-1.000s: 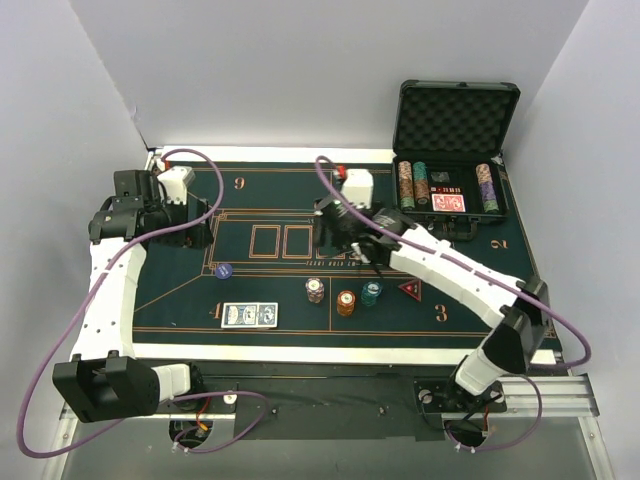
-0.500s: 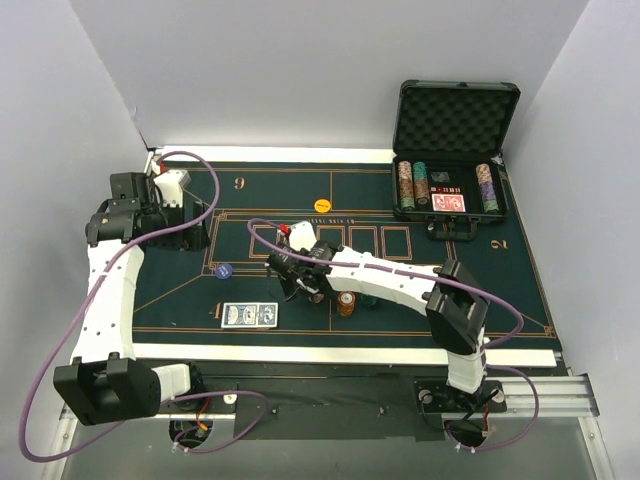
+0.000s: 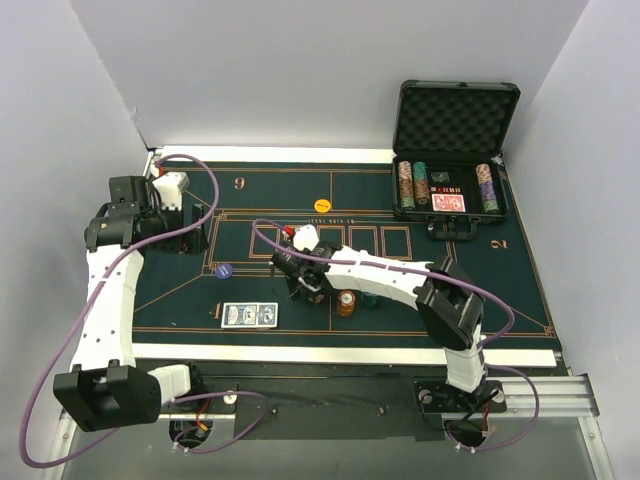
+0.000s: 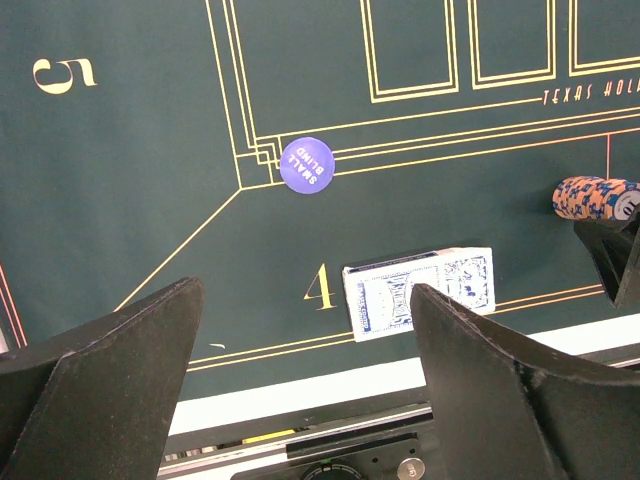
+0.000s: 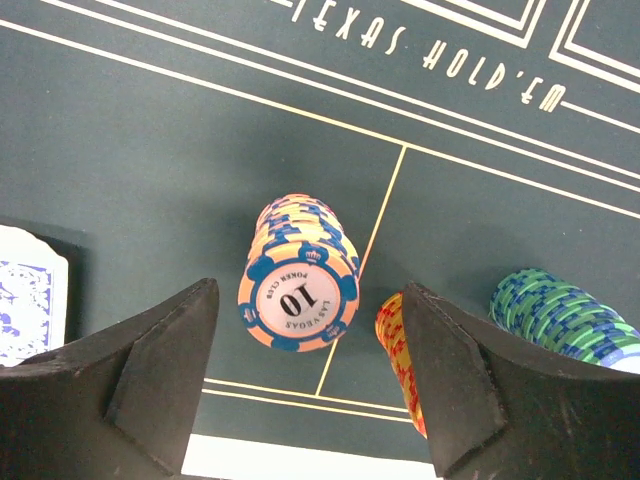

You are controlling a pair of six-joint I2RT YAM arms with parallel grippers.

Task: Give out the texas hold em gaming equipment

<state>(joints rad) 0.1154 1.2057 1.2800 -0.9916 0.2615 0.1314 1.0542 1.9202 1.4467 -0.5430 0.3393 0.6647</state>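
A stack of peach and blue chips point(image 5: 298, 290) marked 10 stands between the fingers of my right gripper point(image 5: 306, 292), which is open, with a gap on each side. In the top view that gripper point(image 3: 304, 284) hangs over the stack point(image 3: 316, 294). To the right are an orange stack point(image 3: 346, 302) and a teal stack point(image 3: 371, 298). Blue-backed cards point(image 3: 249, 315) lie by the number 4. A dark blue small blind chip point(image 4: 306, 165) lies flat on the felt. My left gripper point(image 4: 305, 290) is open and empty above the felt at the left point(image 3: 193, 234).
An open black case point(image 3: 455, 120) at the back right holds chip rows and a red-backed deck point(image 3: 447, 203). An orange round button point(image 3: 322, 205) lies on the felt at the far middle. The table's white front edge point(image 4: 300, 385) runs just below the cards.
My right arm has swung from the far middle of the felt to the near left, over the peach and blue stack. Its jaws have narrowed. The orange button now lies uncovered. The left arm barely moved.
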